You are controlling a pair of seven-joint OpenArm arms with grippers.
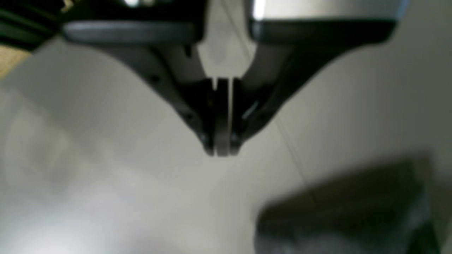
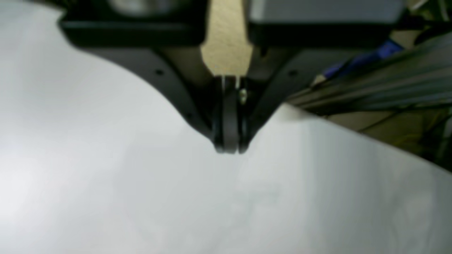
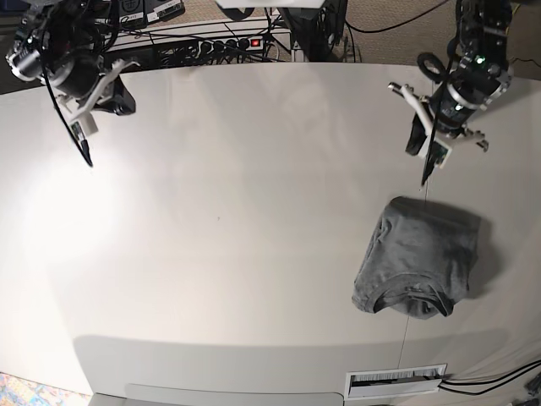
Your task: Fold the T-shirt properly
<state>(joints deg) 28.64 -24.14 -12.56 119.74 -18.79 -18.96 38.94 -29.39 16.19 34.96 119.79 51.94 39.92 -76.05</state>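
The grey T-shirt (image 3: 418,258) lies in a compact folded bundle on the right part of the white table (image 3: 237,220), collar toward the front edge. In the left wrist view it is a dark blur (image 1: 346,208) at the lower right. My left gripper (image 3: 429,161) hangs above the table just behind the shirt, apart from it, and its jaws (image 1: 222,151) are shut on nothing. Far off at the back left corner, my right gripper (image 3: 84,142) is raised over bare table, shut and empty (image 2: 229,150).
A power strip and tangled cables (image 3: 211,42) run behind the table's back edge. A white labelled plate (image 3: 396,381) sits at the front edge, below the shirt. In the right wrist view the table edge (image 2: 353,130) runs close by on the right.
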